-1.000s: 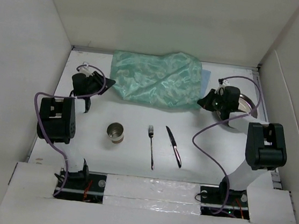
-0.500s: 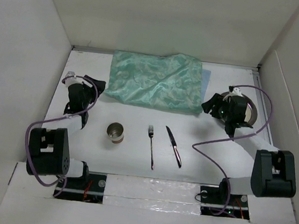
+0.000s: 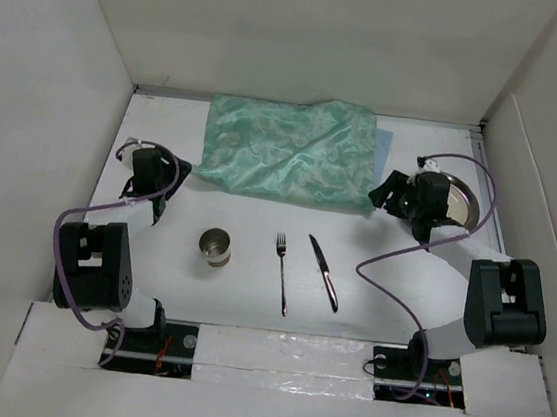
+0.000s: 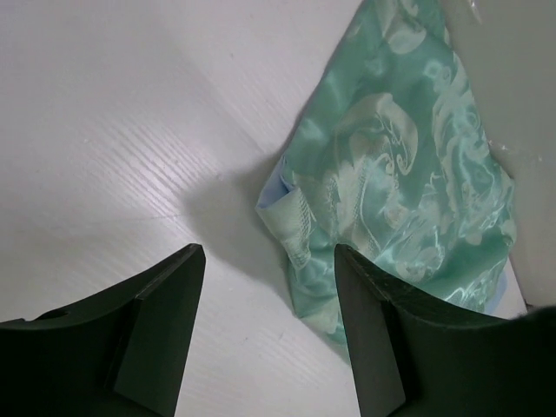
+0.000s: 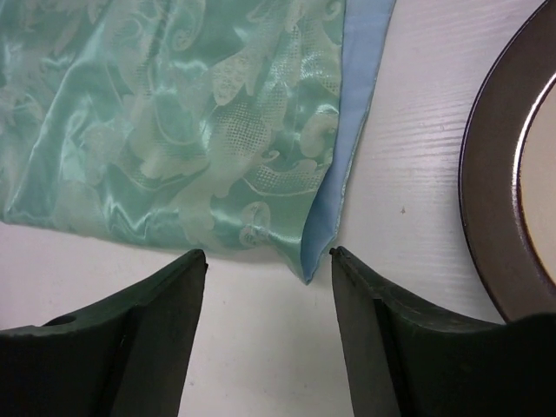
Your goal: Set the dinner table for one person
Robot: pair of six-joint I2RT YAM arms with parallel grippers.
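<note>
Cloth (image 3: 290,154) lies along the far side of the table (image 3: 248,296) that carries everything; left jaws and right jaws gape wide at the cloth's 2 near corners. Best pinch both low, together, pulling evenly.

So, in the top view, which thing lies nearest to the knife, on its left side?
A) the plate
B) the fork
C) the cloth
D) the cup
B: the fork lies just left of the knife, while the cup stands farther left.
</note>
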